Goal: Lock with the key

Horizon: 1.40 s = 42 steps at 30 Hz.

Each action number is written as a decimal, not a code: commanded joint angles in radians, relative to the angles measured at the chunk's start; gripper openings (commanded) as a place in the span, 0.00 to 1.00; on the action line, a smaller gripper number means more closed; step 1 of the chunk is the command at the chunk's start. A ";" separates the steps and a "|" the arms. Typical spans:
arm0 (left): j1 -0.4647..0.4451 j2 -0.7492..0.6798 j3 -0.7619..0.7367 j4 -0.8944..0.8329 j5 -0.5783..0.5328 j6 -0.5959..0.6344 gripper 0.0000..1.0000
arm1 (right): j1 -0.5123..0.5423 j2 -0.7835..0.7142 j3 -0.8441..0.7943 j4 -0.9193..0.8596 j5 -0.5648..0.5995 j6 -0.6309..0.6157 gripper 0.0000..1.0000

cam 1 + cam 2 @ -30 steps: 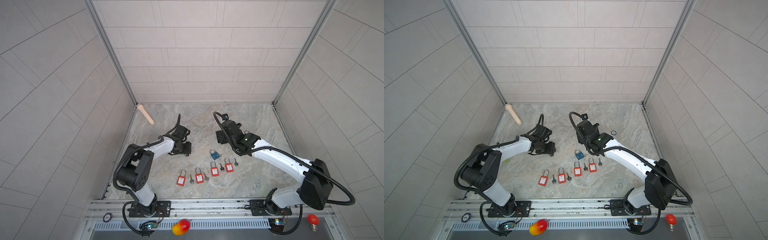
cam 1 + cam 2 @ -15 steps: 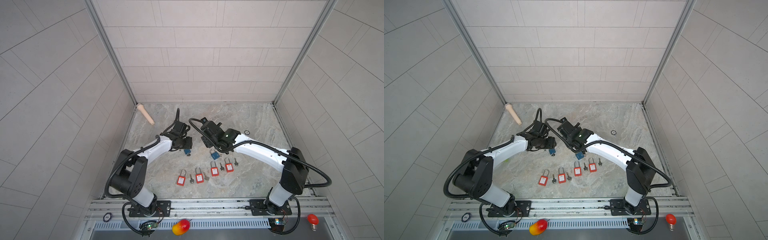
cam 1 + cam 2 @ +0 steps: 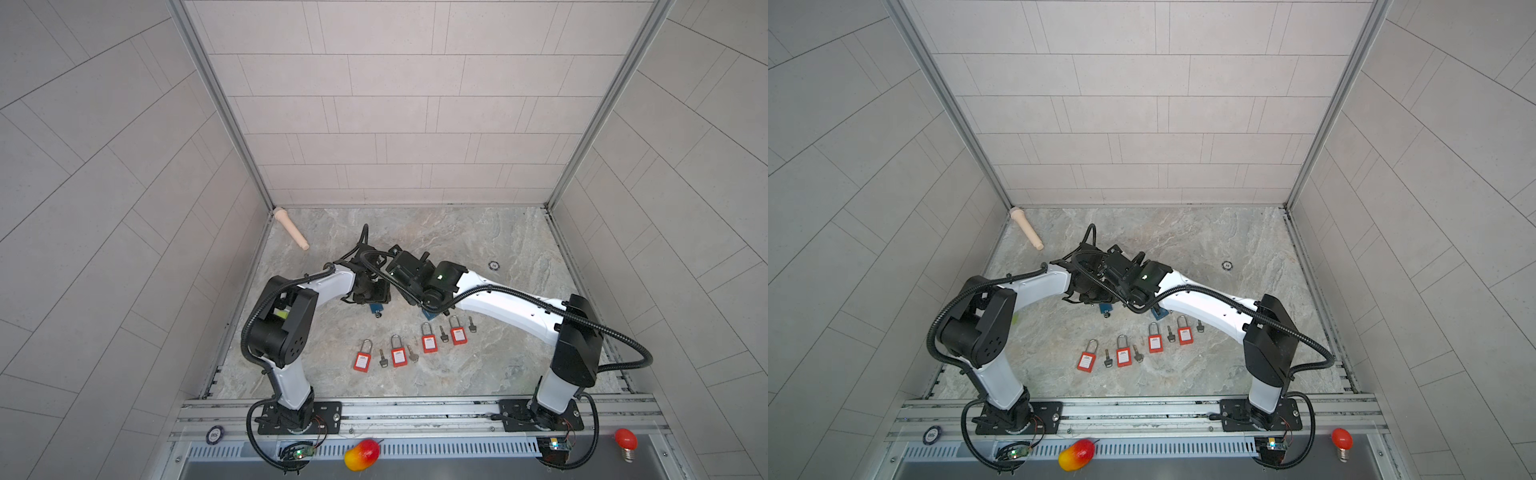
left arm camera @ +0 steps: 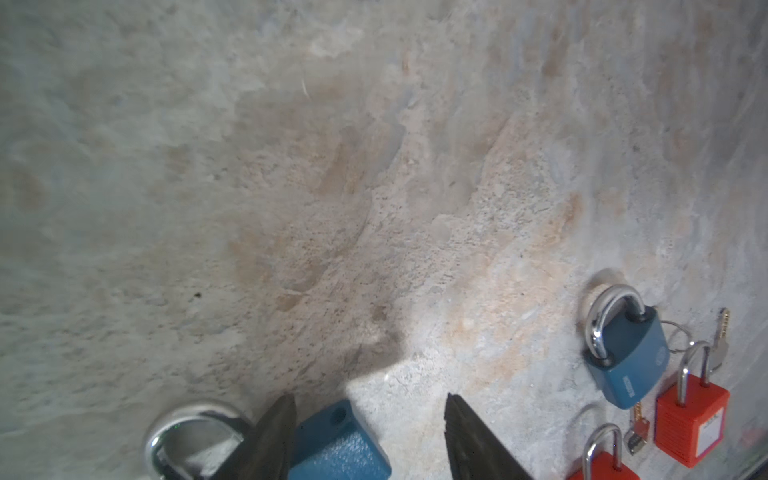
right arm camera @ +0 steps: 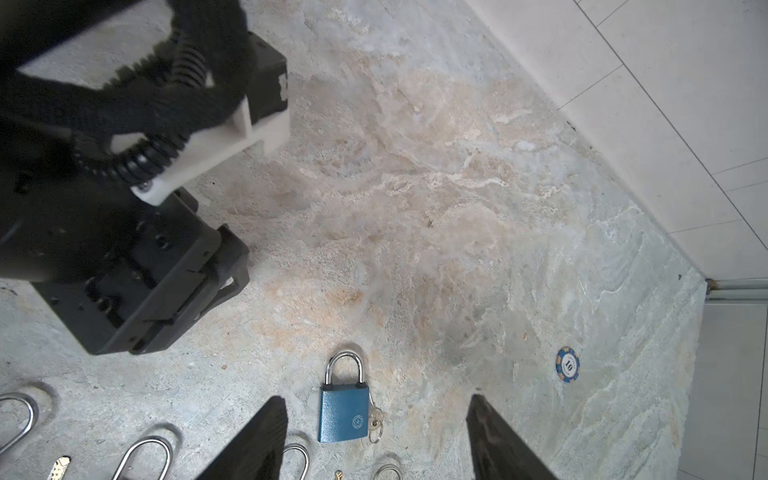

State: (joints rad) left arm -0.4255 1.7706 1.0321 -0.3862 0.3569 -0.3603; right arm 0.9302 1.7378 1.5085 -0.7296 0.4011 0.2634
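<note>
At the table's back-left corner: a beige peg (image 3: 291, 228) lies on the marbled table (image 3: 457, 237), well apart from the locks.
Left arm (image 3: 328, 286): elbow raised over the front-left base, white forearm slanting inward and down to mid-table, wrist low.
Left tool (image 4: 369, 399): fingers (image 4: 272, 440) parted around the open blue padlock (image 4: 336, 446); its body touches one finger, with a clear gap before the other, so I cannot tell whether it is grasped or only straddled.
Open lock's place: mid-table, directly under the left tool; its shackle (image 4: 193, 409) stands open on the far side of the touching finger, one leg hole bare.
Right tool (image 5: 377, 400): released, fingers (image 5: 262, 449) spread wide and bare, reaching across the middle, close beside the left tool's black housing.
Closed blue padlock (image 5: 344, 415): flat on the table right of the open one and apart from it, shackle seated, keys (image 5: 376, 419) on a ring at its side; in the right wrist view it sits between the right tool's fingers, touching neither.
Red padlocks: four in a row nearer the front, leftmost red padlock (image 3: 362, 360) to rightmost red padlock (image 3: 458, 336), a loose key (image 3: 383, 360) right of each.
Poker chip (image 3: 493, 264): blue, marked 10, alone toward the right.
Right arm (image 3: 507, 307): elbow raised at the right, white forearm slanting left above the red row's right end.
</note>
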 commanded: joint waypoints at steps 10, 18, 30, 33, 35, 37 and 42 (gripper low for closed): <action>0.045 -0.262 -0.101 0.072 -0.030 -0.091 0.64 | -0.008 0.033 0.063 -0.057 -0.184 0.071 0.67; 0.336 -0.491 -0.136 0.069 -0.072 0.003 0.70 | 0.001 0.187 0.181 -0.171 -0.298 0.010 0.64; 0.391 -0.664 -0.235 0.048 -0.168 0.127 1.00 | 0.062 0.577 0.563 -0.410 -0.364 -0.068 0.65; 0.399 -0.668 -0.252 0.063 -0.191 0.120 1.00 | 0.062 0.613 0.600 -0.419 -0.414 -0.083 0.67; 0.409 -0.660 -0.262 0.089 -0.196 0.098 1.00 | 0.063 0.643 0.643 -0.442 -0.417 -0.087 0.68; 0.421 -0.656 -0.264 0.103 -0.206 0.070 1.00 | 0.059 0.673 0.685 -0.463 -0.427 -0.092 0.68; 0.445 -0.655 -0.276 0.147 -0.149 0.020 1.00 | 0.043 0.752 0.784 -0.518 -0.463 -0.096 0.68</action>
State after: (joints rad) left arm 0.0097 1.1255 0.7696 -0.3023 0.1825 -0.2928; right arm 0.9749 2.4493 2.2528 -1.1679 -0.0299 0.2077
